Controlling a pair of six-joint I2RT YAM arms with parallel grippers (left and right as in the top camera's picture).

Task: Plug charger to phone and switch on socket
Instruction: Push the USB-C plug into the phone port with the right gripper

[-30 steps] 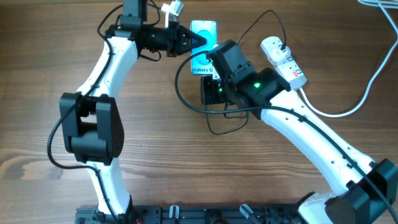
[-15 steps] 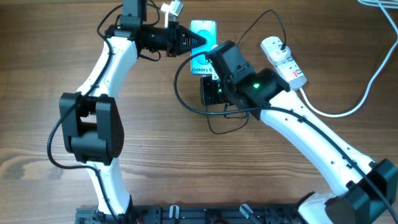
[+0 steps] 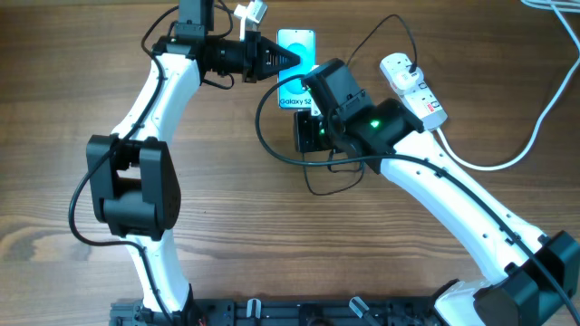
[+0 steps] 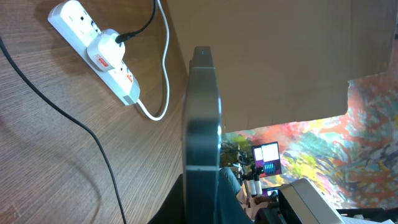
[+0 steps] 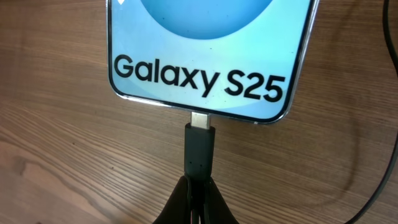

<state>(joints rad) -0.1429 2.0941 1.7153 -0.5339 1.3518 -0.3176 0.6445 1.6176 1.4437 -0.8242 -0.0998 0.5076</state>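
Note:
The phone (image 3: 296, 45) is held up above the top middle of the table, its teal screen reading "Galaxy S25" (image 5: 199, 56). My left gripper (image 3: 290, 60) is shut on the phone's front and back faces; the left wrist view shows the phone edge-on (image 4: 202, 124) between the fingers (image 4: 202, 208). My right gripper (image 5: 199, 193) is shut on the charger's black connector (image 5: 200, 149). Its metal tip sits in the port at the phone's lower end, with a little metal still showing. The charger's thin cable (image 3: 265, 136) loops to its plug (image 3: 412, 65) in the white socket (image 3: 412, 88).
The socket's thick white cord (image 3: 507, 165) runs right toward the table edge; it also shows in the left wrist view (image 4: 163, 81) beside the socket (image 4: 93, 46). Another light cable (image 3: 553, 9) lies at the top right corner. The black cable loop lies under my right arm.
Almost nothing has changed. My right gripper has shifted very slightly at the phone's lower end; the left arm has not moved.

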